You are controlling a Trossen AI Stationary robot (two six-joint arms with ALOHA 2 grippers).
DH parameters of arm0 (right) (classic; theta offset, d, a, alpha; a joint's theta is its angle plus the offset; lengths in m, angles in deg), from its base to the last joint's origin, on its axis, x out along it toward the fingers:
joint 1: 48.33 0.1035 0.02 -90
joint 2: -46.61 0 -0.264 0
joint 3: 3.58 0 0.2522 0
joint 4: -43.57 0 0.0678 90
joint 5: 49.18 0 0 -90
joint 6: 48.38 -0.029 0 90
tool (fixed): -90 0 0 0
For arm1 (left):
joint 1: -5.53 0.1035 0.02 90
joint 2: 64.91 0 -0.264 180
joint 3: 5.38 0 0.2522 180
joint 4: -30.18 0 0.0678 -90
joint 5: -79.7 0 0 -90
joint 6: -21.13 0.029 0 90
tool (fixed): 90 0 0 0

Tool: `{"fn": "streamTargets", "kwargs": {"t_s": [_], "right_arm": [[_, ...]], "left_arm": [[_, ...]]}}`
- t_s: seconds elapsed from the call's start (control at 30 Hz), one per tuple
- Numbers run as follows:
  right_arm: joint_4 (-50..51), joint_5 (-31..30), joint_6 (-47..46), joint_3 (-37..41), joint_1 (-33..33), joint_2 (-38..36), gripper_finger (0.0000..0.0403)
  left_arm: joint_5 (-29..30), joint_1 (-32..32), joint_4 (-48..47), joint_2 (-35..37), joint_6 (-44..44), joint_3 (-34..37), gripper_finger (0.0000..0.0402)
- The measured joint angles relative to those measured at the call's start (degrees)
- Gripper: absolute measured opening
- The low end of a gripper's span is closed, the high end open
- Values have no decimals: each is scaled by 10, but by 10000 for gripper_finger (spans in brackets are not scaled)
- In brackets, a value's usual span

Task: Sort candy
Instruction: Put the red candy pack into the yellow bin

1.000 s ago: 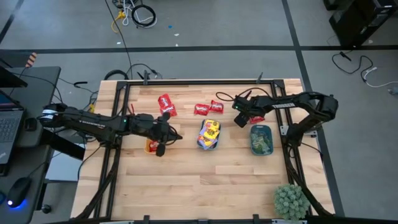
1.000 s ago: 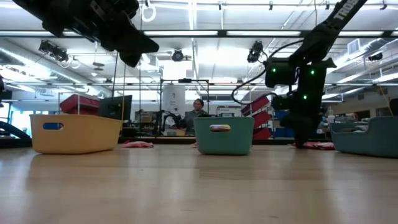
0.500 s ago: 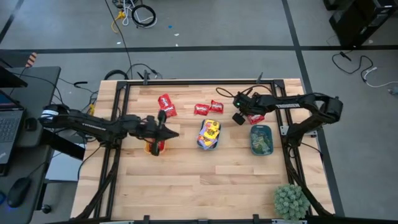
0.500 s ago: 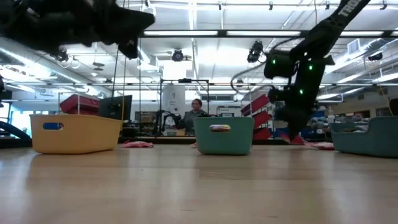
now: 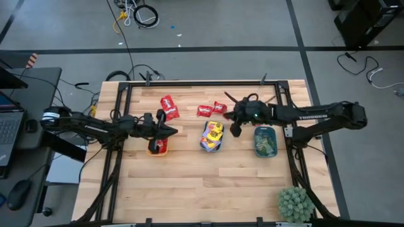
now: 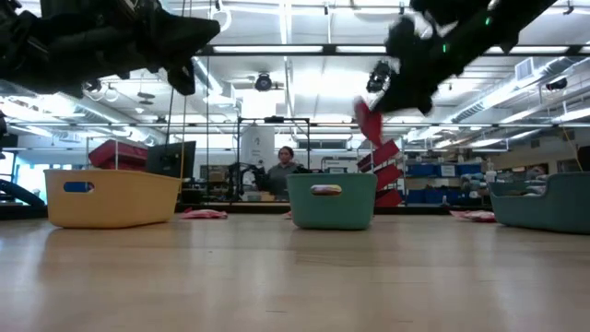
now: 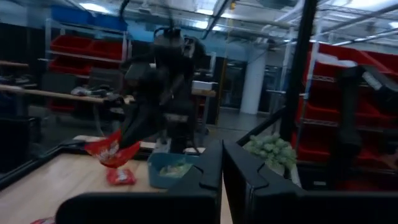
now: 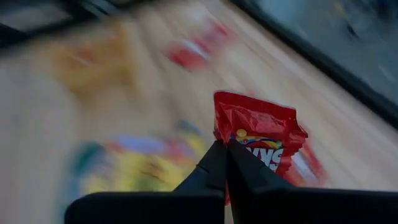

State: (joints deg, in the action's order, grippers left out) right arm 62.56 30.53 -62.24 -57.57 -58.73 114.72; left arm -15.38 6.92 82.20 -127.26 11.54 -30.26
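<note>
My right gripper [image 5: 231, 117] is raised between the middle and right trays, shut on a glossy red candy packet [image 8: 258, 132]; the low view shows that packet [image 6: 369, 122] high above the table. My left gripper [image 5: 166, 130] hovers over the yellow-orange tray [image 5: 153, 149], shut and holding nothing; a red packet [image 5: 160, 145] lies in that tray. The middle teal tray [image 5: 203, 145] holds yellow packets [image 5: 213, 133], the right teal tray [image 5: 255, 133] green ones [image 5: 266, 144]. Four red packets [image 5: 168, 106] [image 5: 205, 111] [image 5: 219, 108] lie flat on the far part of the table. My right gripper pinches the red packet between its two fingers [image 8: 217, 163] at the packet's near edge [image 8: 231, 144]. The packet sticks out beyond the fingertips and is lifted clear of the table.
Another red packet [image 7: 121, 177] lies on the table beside the right tray. A spiky green plant [image 5: 295, 203] stands at the near right corner. The near half of the wooden table [image 5: 202, 189] is bare board. A black frame [image 5: 189, 82] edges the table.
My right gripper has shut on a red packet beside the right tray, lifted it clear and swung it up and toward the table's middle. My left gripper has drawn back a little from the yellow-orange tray and tipped up from slanting a little down to about level.
</note>
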Motion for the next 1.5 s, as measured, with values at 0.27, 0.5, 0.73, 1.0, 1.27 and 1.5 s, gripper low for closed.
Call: {"fn": "streamTargets", "kwargs": {"t_s": [0.27, 0.5, 0.73, 1.0, 1.27, 1.5], "right_arm": [[-234, 73, 57, -1, 109, 13, 0], [-314, 122, 92, -1, 166, 23, 0], [-337, 161, 113, -1, 197, 29, 0], [-341, 179, 124, -1, 216, 31, 0], [-343, 181, 126, -1, 222, 31, 0], [-343, 186, 126, -1, 223, 30, 0]], "left_arm": [[-44, 0, 1, -37, 2, -44, 17], [-66, -3, -1, -108, 34, -109, 46], [-77, -7, -3, -194, 51, -187, 126], [-186, -6, -10, -261, 45, -274, 194], [-217, -6, -18, -307, 29, -341, 201], [-238, -6, -43, -311, 33, -356, 176]]}}
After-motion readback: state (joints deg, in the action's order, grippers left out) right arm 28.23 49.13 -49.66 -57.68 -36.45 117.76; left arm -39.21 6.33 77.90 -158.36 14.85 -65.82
